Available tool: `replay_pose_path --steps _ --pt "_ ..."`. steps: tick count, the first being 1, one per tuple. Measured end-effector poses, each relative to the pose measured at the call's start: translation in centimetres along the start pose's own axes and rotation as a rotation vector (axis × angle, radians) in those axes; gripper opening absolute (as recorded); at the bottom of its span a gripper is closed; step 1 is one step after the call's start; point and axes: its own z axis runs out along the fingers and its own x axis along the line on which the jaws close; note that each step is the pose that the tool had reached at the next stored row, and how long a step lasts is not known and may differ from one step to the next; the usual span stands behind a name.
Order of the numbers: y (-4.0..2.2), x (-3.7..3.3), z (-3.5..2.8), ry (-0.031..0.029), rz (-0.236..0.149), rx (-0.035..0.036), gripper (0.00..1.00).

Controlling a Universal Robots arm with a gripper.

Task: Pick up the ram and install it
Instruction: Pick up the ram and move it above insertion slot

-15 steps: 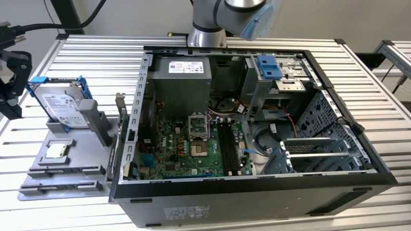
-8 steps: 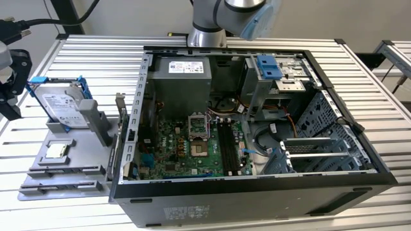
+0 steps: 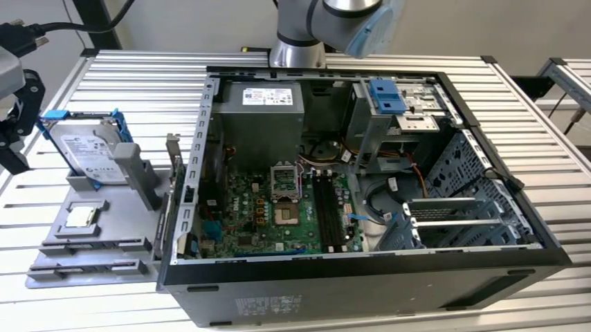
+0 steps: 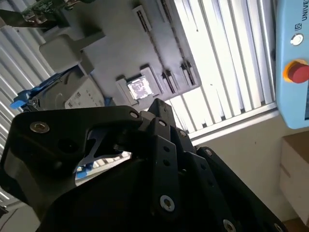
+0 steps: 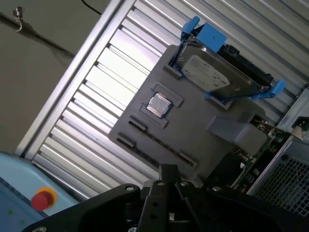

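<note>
My black gripper (image 3: 16, 135) hangs at the exterior view's far left edge, above the slatted table and beside the grey fixture tray (image 3: 93, 259). Its dark body crosses both wrist views (image 4: 154, 111) (image 5: 166, 176), with the tray (image 5: 193, 130) below it. The ram is out of view. The long black memory slots (image 3: 325, 204) lie on the green motherboard (image 3: 249, 207) inside the open computer case (image 3: 369, 277), far from the gripper.
On the tray stand a silver hard drive in a blue bracket (image 3: 88, 145), a small square chip (image 3: 82, 216) and an upright expansion card (image 3: 171, 155). A pale blue pendant with a red button (image 4: 297, 72) sits off the table's edge. The arm's base (image 3: 300, 41) stands behind the case.
</note>
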Motion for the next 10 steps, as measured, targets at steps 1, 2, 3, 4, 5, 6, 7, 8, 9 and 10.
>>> replay_pose_path --steps 1,2,3,4,5,6,7,8,9,10 --pt "0.01 0.01 0.0 0.0009 -0.01 0.0012 0.0" --pt "0.02 0.02 0.0 0.002 -0.02 0.0025 0.0" --pt "0.02 0.03 0.0 0.003 -0.029 0.0037 0.0" --pt "0.03 0.04 0.0 0.0039 -0.038 0.0048 0.0" --pt "0.04 0.05 0.0 0.0049 -0.046 0.0061 0.0" --pt "0.04 0.06 0.01 0.006 -0.054 0.0076 0.0" --pt "0.05 0.07 0.01 0.0071 -0.062 0.009 0.0" --pt "0.06 0.09 -0.01 0.0083 -0.069 0.0103 0.0" --pt "0.07 0.1 -0.01 0.0092 -0.076 0.0113 0.0" --pt "0.08 0.11 -0.01 0.0099 -0.082 0.012 0.0"
